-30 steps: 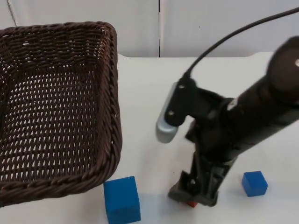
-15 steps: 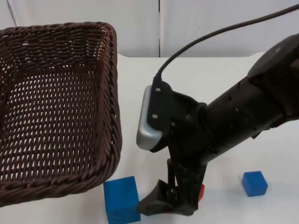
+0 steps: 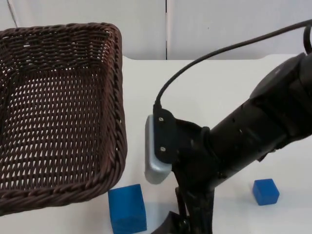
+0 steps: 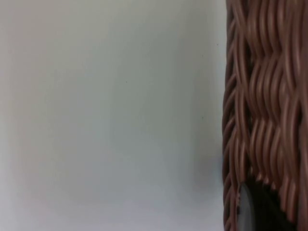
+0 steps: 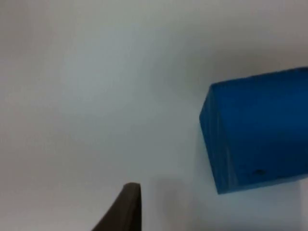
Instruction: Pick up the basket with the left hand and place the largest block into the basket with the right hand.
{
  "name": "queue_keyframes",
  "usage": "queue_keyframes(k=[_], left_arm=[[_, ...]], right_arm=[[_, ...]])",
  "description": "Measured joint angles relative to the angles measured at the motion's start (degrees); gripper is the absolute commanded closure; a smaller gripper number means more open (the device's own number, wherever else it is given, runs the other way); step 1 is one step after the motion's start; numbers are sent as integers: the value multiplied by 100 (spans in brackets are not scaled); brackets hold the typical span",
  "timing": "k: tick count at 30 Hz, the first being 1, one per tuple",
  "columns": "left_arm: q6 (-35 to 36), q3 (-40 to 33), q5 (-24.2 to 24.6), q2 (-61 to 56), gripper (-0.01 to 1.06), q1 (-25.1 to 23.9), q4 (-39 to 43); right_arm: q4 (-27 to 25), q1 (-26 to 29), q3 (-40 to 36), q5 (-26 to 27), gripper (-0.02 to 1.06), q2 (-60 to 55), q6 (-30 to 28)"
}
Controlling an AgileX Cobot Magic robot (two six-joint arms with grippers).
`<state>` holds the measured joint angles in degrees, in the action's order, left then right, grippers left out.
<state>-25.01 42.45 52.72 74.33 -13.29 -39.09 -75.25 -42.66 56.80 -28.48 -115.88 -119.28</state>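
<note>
**Now the right arm was low by the big blue block**

So the brown basket [image 3: 53, 112] filled the upper left of the top picture, with its near edge above the big blue block [image 3: 127, 209]. From the left wrist camera, the woven wall of the basket [image 4: 262, 96] stood next to the white table [image 4: 110, 115]. The left claw's dark tip was pressed against that wall, but I could not tell whether the claw was open or closed.

The right arm [image 3: 243, 141] reached across from the upper right of the top picture. The right claw [image 3: 183, 226] sat at the bottom edge, just right of the big blue block. From the right wrist camera, the big blue block [image 5: 257, 137] lay on the table, apart from the one dark fingertip [image 5: 126, 209]. That claw was open.

A small blue block [image 3: 265, 191] sat at the lower right, well apart from the big one.
</note>
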Motion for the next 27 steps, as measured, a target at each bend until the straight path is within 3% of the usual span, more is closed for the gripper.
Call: queue_keyframes(k=[2, 14, 27], left_arm=[[0, 0, -10, 0, 105, 0, 0], [0, 0, -31, 0, 105, 0, 0], [0, 0, -44, 0, 105, 0, 0]], right_arm=[[-209, 0, 0, -11, -1, -25, -218], [-1616, 0, 10, -375, -1, -613, -228], [-2376, 0, 21, -503, -1, -864, -228]])
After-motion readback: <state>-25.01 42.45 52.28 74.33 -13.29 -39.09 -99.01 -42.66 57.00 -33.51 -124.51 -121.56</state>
